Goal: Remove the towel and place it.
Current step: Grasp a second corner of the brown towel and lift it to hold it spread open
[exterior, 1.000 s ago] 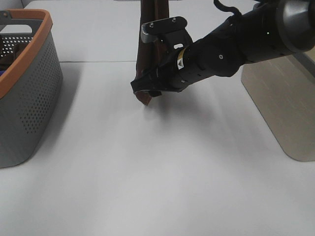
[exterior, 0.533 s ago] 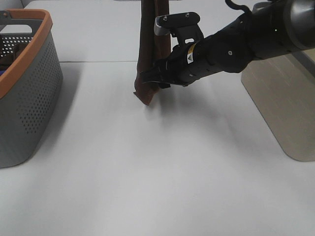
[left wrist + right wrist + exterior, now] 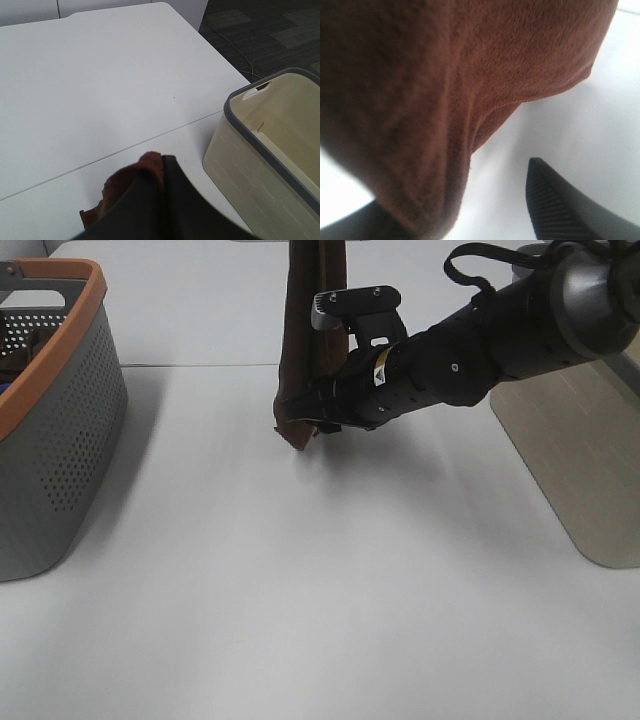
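The dark brown towel [image 3: 312,330] hangs straight down from above the top edge of the exterior view, its lowest corner just above the white table [image 3: 300,580]. My left gripper [image 3: 157,167] is shut on the towel's bunched upper end [image 3: 131,180]; it is out of the exterior view. My right gripper [image 3: 300,418] is at the towel's lower corner. In the right wrist view the towel [image 3: 445,75] hangs between its spread fingers [image 3: 555,200], and the right gripper [image 3: 465,200] is open around the cloth, not closed on it.
A grey perforated basket with an orange rim [image 3: 60,440] stands at the left edge. A beige bin with a grey rim [image 3: 580,450] stands at the right and also shows in the left wrist view [image 3: 270,150]. A table seam [image 3: 200,365] runs behind the towel.
My right gripper pulled right and up from the towel's lower corner, then came back left and lower onto it. The towel still hangs in the same place.
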You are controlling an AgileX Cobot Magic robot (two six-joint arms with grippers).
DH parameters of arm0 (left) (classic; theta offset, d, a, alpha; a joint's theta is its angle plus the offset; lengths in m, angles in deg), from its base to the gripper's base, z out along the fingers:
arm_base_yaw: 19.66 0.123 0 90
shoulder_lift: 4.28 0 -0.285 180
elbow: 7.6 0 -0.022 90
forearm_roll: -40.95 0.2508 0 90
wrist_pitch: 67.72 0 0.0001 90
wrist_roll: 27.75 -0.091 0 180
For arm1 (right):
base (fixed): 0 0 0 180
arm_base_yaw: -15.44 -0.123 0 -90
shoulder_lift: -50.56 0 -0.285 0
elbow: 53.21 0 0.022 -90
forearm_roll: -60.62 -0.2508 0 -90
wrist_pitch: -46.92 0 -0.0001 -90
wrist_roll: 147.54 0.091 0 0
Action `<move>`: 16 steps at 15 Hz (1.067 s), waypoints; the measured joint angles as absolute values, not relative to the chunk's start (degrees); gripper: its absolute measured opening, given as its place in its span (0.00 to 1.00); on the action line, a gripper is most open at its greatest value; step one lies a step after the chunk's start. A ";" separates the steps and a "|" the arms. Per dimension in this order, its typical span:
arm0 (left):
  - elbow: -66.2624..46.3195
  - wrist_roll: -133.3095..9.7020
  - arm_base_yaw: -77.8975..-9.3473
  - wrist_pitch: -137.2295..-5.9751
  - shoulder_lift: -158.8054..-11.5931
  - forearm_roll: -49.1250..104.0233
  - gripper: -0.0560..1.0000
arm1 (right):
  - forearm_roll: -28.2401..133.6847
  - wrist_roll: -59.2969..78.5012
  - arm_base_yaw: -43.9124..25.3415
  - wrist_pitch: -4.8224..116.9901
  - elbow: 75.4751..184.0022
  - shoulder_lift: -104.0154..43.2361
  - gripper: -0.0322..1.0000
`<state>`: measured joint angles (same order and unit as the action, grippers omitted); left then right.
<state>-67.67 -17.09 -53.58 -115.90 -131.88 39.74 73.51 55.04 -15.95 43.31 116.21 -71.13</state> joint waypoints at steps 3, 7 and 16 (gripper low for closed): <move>-67.67 -17.09 -53.58 -116.19 -131.88 39.69 0.05 | 72.59 55.04 -15.95 41.59 116.21 -71.13 0.44; -67.67 -17.09 -53.58 -116.36 -131.88 39.69 0.05 | 72.59 55.04 -15.95 42.91 116.21 -71.13 0.19; -67.67 -17.15 -53.58 -117.05 -131.99 52.01 0.05 | 79.81 55.04 -15.95 58.89 116.21 -65.05 0.03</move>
